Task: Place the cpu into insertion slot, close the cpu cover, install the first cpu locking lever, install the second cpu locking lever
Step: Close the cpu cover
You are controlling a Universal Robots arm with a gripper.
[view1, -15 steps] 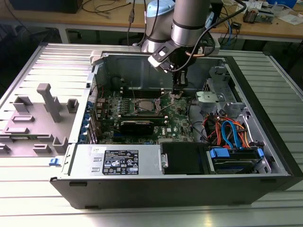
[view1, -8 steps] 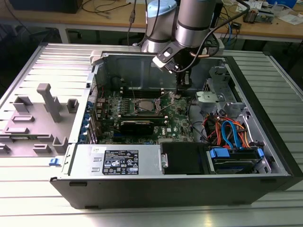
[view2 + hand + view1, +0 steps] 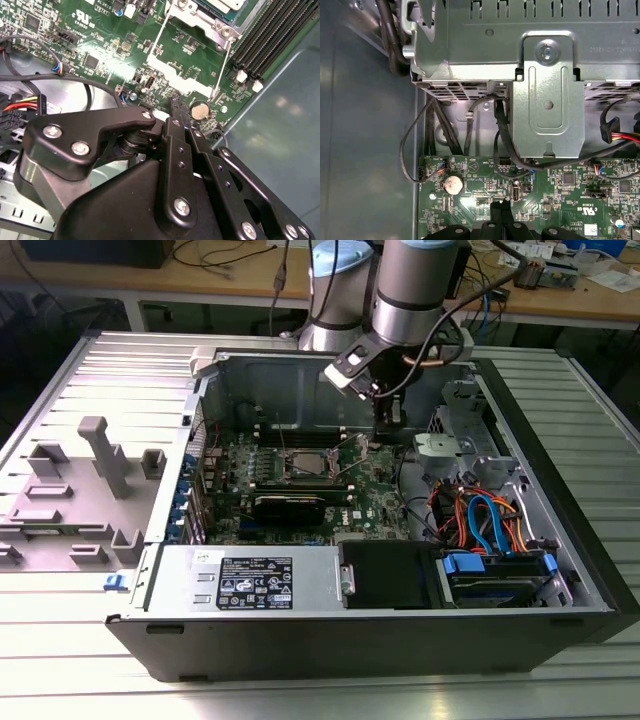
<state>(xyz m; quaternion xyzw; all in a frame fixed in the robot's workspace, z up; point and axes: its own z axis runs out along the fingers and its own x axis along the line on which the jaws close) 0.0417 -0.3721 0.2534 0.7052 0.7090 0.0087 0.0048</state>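
The insertion slot (image 3: pixel 303 463) is a silver-rimmed square socket on the green board inside the open computer case; its corner is also seen in the second wrist view (image 3: pixel 202 22). A pale flat top with a green edge, apparently the cpu (image 3: pixel 223 4), lies inside the frame. I cannot tell whether the cpu cover lies flat. Two thin wire locking levers (image 3: pixel 159 42) stick out from the socket over the board, unlatched. My gripper (image 3: pixel 383 435) hangs just off the socket toward the exterior view's right. Its black fingers are shut together, tips (image 3: pixel 175 102) low over the board beside a coin battery (image 3: pixel 453 185), with nothing between them.
Black memory slots (image 3: pixel 265 40) run beside the socket. A metal drive cage (image 3: pixel 547 100) and black cables (image 3: pixel 502 135) stand close past the fingertips. Orange and blue cables (image 3: pixel 480 520) fill the case's right side, with a power supply (image 3: pixel 250 580) in front. A grey fixture (image 3: pixel 90 480) lies outside, left.
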